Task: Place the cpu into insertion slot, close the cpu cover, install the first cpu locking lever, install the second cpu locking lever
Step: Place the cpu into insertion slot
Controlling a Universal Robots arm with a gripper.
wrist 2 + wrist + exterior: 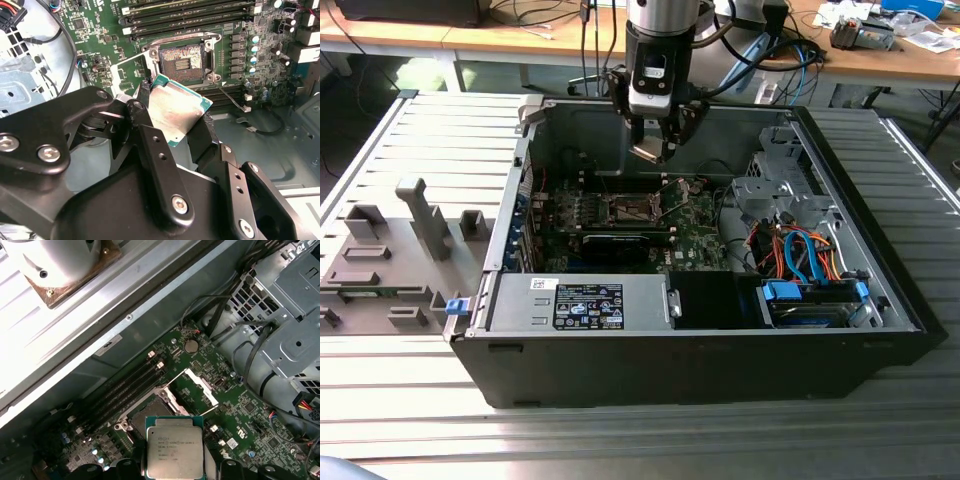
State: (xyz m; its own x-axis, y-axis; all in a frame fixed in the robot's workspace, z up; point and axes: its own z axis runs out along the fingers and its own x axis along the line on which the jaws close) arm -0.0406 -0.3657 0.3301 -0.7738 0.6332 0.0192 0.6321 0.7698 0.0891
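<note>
The cpu point(176, 111), a thin square chip with a silver top and green rim, is clamped between my gripper's black fingers point(145, 100). My gripper point(655, 150) hangs inside the open computer case, above the motherboard and shut on the chip. Just past the chip lies the insertion slot point(182, 62), a square socket with a dark contact field and nothing in it. In the first wrist view the cpu point(175, 445) hides part of the insertion slot point(146, 412). The cpu cover point(201, 386), a silvery window frame, is swung up beside the socket; the second wrist view shows the cpu cover point(125, 70) too.
Long memory slots point(190, 15) run beside the socket. A bank of black memory slots point(620, 243) and the power supply point(585, 300) lie nearer the case front. A drive cage with blue and orange cables point(800, 250) fills the exterior view's right. Grey fixtures point(410, 220) stand outside the case.
</note>
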